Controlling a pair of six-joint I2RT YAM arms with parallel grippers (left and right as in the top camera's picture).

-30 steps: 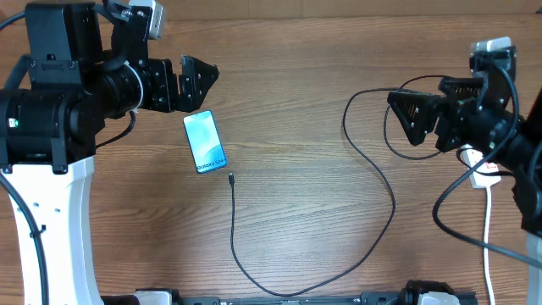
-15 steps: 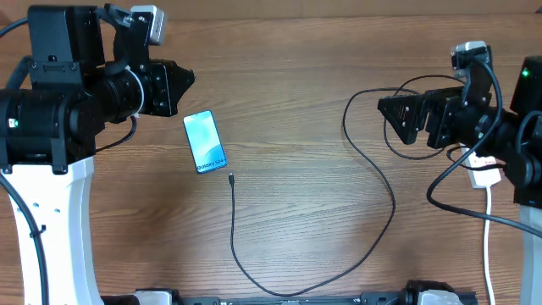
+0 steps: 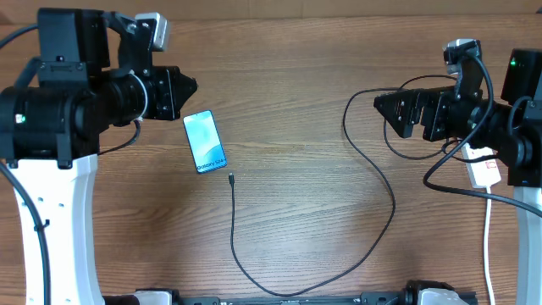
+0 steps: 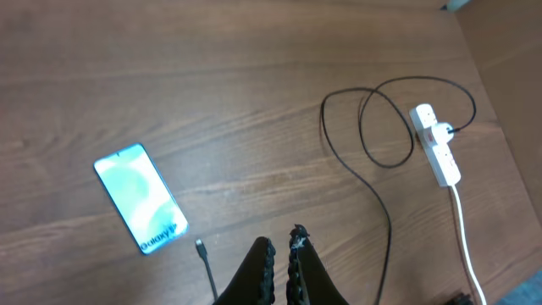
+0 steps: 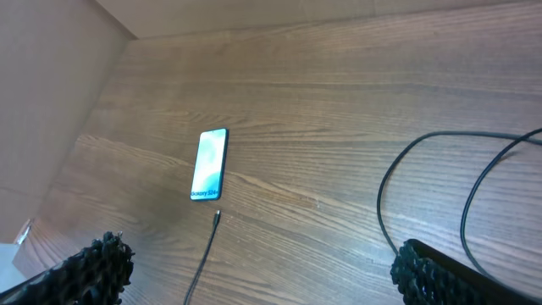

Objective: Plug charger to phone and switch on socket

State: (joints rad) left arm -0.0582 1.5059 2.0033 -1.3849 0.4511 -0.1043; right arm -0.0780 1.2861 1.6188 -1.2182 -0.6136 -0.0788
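1. The left fingers (image 4: 264, 264) are pressed together with nothing between them, hovering above the bench (image 3: 296, 85).
2. The right fingers (image 5: 440, 273) are spread wide and empty.
3. The charger (image 3: 234, 212) lies loose on the bench. Its small connector tip is just left of the left fingers, and its looped part curves near the right-hand right finger.
4. The phone (image 4: 140, 199) lies flat, screen up, further left of the left fingers, apart from the tip.
5. The socket (image 4: 438, 152) lies well off to their right, with the charger's white plug in it.
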